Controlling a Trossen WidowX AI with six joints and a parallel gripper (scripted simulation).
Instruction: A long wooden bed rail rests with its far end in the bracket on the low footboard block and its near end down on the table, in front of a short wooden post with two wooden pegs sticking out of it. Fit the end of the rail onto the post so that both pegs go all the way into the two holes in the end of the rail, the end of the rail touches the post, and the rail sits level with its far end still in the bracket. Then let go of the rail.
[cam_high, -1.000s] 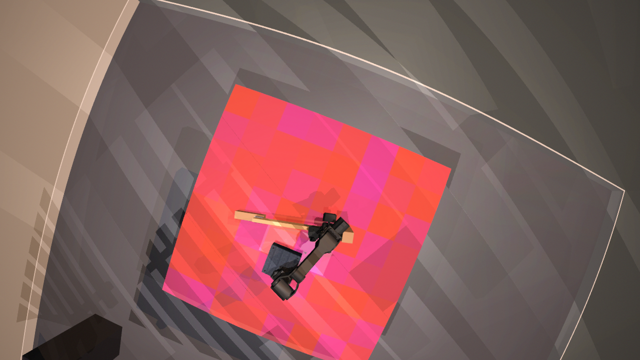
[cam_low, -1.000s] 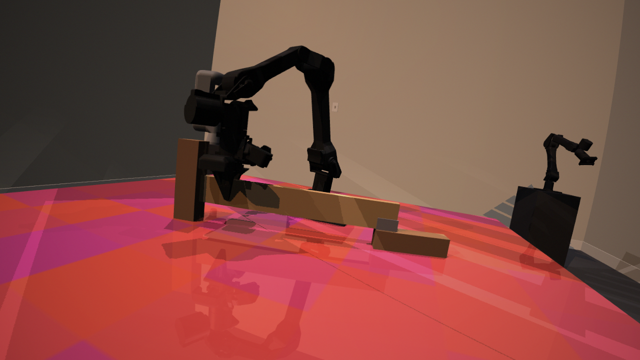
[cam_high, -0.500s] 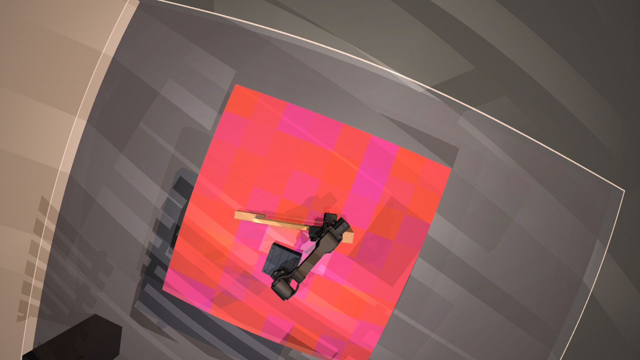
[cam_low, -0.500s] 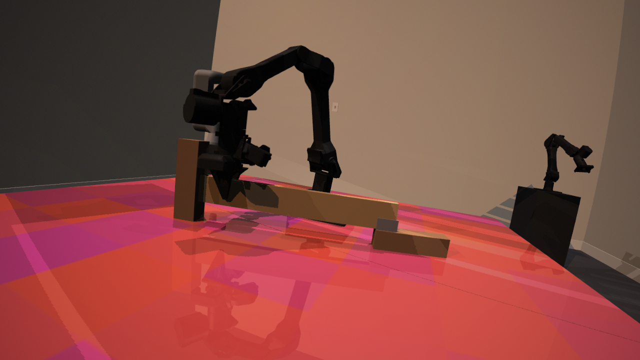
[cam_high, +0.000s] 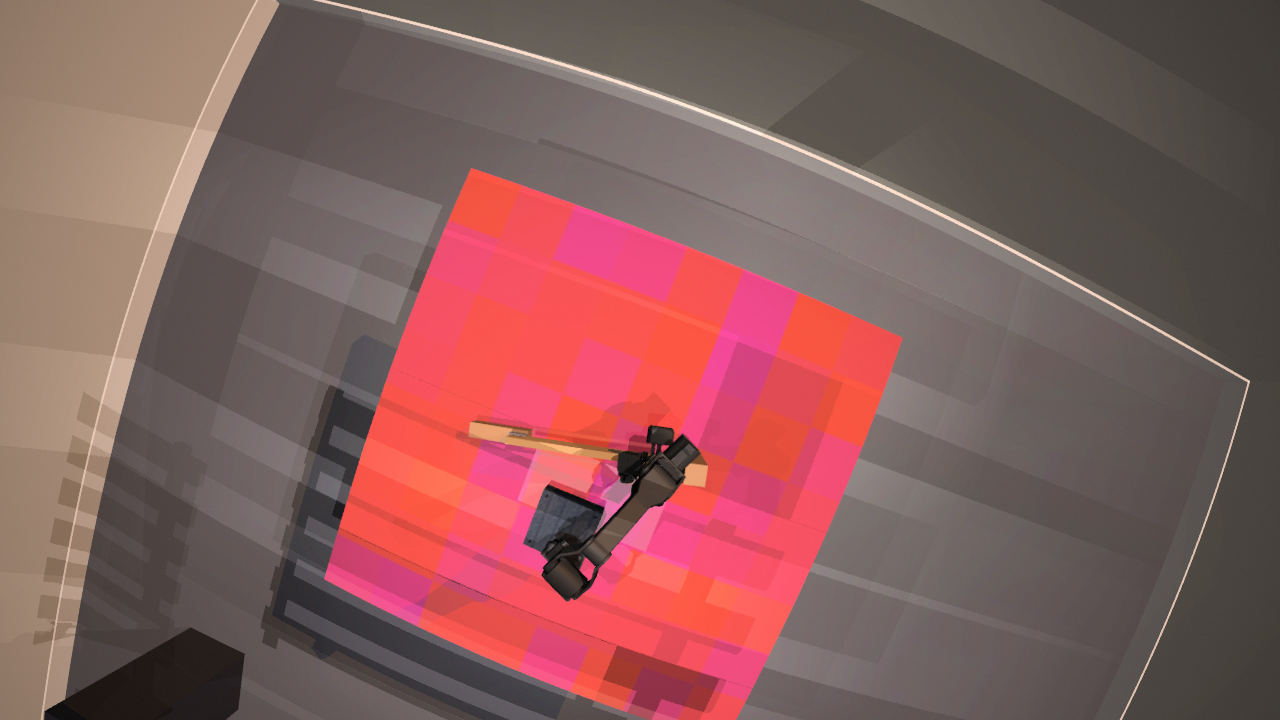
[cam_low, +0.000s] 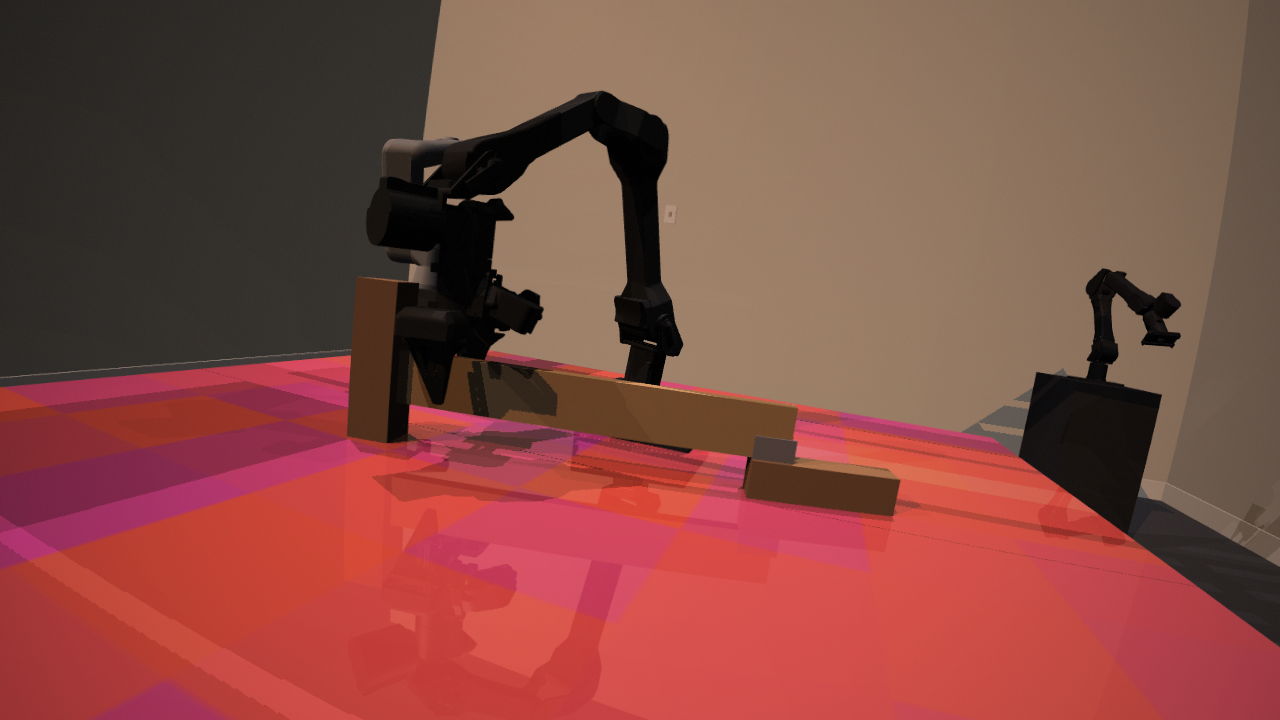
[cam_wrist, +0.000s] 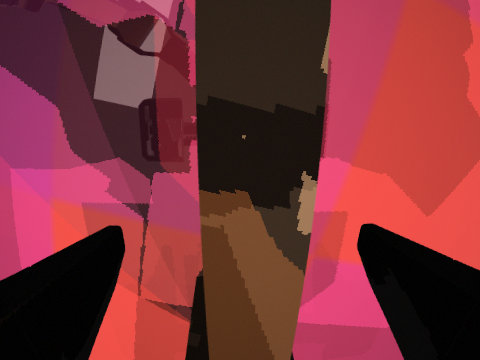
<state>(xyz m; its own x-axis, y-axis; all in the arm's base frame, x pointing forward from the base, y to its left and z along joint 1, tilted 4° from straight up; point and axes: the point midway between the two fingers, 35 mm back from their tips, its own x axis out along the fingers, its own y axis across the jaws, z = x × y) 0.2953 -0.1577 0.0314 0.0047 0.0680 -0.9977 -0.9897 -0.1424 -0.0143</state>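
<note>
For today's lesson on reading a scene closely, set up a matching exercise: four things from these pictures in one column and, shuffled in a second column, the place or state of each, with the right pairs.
Things
1. black parallel-jaw gripper
2. long wooden bed rail
3. short upright wooden post
4. low wooden footboard block

States
A. flat on the table under the rail's far end
B. open, one finger on each side of the rail
C. spans from post to bracket
D. stands at the rail's near end

Pairs: 1-B, 2-C, 3-D, 4-A
</note>
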